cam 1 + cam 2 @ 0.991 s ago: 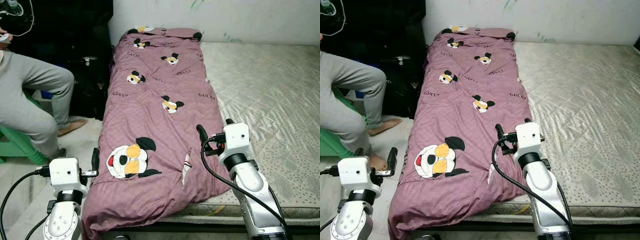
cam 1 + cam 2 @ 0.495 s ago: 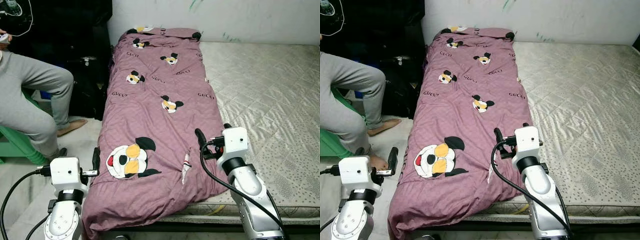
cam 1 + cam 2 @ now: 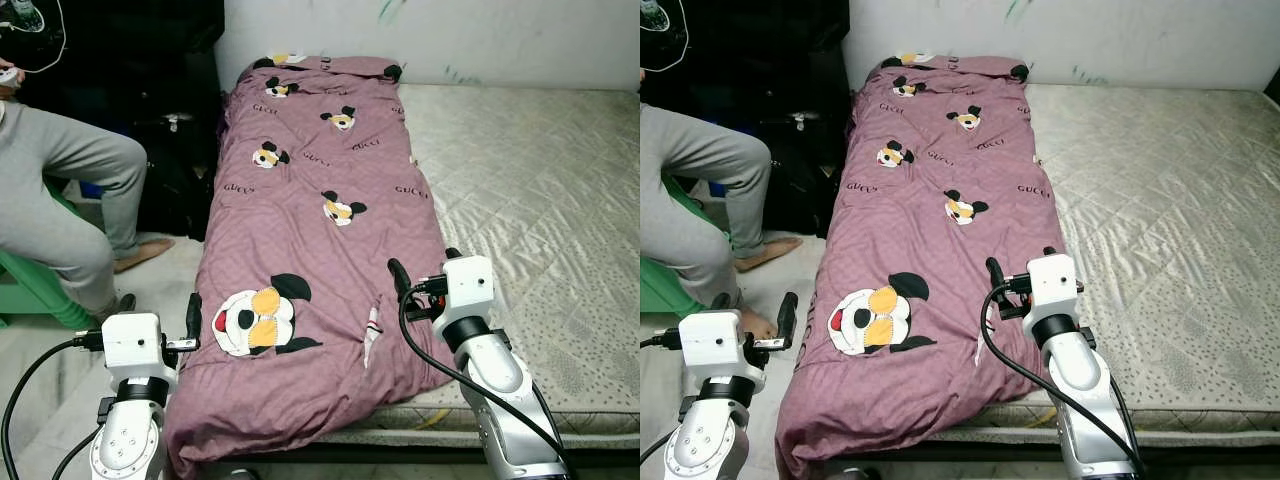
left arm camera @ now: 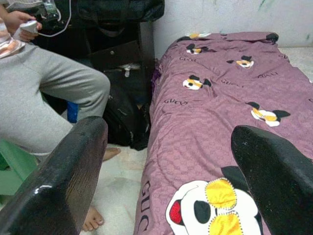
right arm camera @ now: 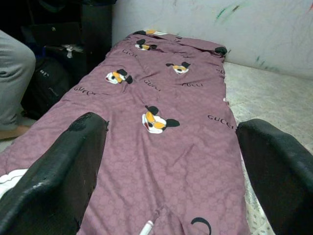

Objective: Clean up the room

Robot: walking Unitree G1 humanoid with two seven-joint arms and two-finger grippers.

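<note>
A mauve blanket (image 3: 310, 220) printed with cartoon mouse heads lies lengthwise along the left side of a bare beige mattress (image 3: 540, 180). Its near end droops over the bed's foot and left edge. My right gripper (image 3: 422, 261) hovers open well above the blanket's near right edge; in the right wrist view its fingers (image 5: 54, 171) stand wide apart over the cloth with nothing between them. My left gripper (image 4: 168, 152) is open too. It hangs beside the bed's near left corner, one black finger (image 3: 193, 312) close to the blanket's hanging side.
A person in grey trousers (image 3: 60, 190) sits on a green stool (image 3: 30, 290) at the left, a bare foot (image 3: 145, 252) on the floor beside the bed. Black bags (image 3: 180, 170) stand between the person and the bed. A white wall (image 3: 450, 35) runs behind.
My right gripper has drawn back a little toward the near end of the bed and sunk slightly. The left gripper has barely moved. The blanket lies as before.
</note>
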